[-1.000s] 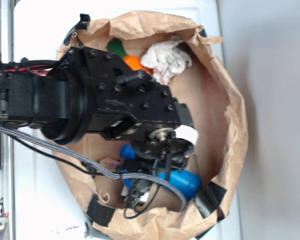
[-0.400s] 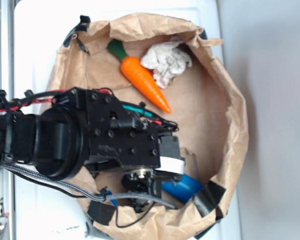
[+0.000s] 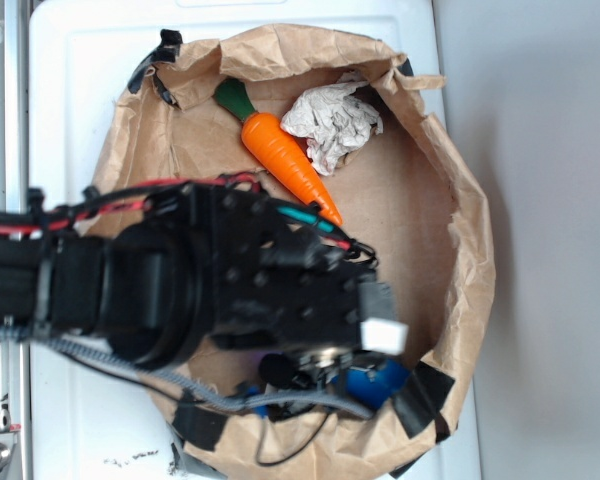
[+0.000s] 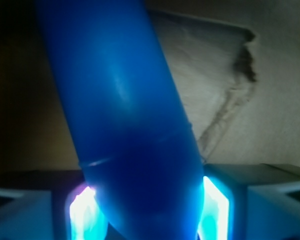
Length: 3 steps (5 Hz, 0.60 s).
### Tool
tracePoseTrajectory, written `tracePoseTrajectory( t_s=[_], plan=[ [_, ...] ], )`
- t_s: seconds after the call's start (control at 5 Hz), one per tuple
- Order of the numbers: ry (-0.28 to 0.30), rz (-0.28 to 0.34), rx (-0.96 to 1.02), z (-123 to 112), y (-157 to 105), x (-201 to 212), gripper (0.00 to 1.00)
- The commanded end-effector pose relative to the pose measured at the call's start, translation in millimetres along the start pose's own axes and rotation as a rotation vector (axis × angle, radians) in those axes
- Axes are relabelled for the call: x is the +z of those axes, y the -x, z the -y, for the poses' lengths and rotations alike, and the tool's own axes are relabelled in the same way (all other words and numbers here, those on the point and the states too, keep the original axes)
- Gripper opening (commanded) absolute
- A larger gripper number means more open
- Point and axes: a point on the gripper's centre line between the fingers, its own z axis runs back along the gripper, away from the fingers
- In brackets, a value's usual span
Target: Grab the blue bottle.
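Claw (image 4: 150, 217) straddles the blue bottle (image 4: 125, 125), a finger at each flank near the bottom of the wrist view, pressed against or nearly against it; I cannot tell if it grips. Bottle's long axis runs up-left. Outside, it peeks out at the paper bag's (image 3: 470, 250) lower edge.

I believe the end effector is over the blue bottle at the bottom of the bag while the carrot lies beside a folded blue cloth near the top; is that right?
Not quite: beside the carrot lies a crumpled white cloth, not a folded blue one, as the exterior view shows. The end effector is indeed at the blue bottle, low in the paper bag.
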Motion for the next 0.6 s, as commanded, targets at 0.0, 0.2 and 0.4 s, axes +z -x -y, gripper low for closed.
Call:
tracePoseTrajectory(
  t_s=[0.0,0.2,0.4],
  plan=[
    [-0.028,0.068,0.044,-34.2,9.9,105.4,0.00],
    [-0.017,0.104,-0.001,-39.9,35.7,140.6,0.00],
    [-0.035,0.148,0.001,-39.6,55.5,155.4,0.00]
  ],
)
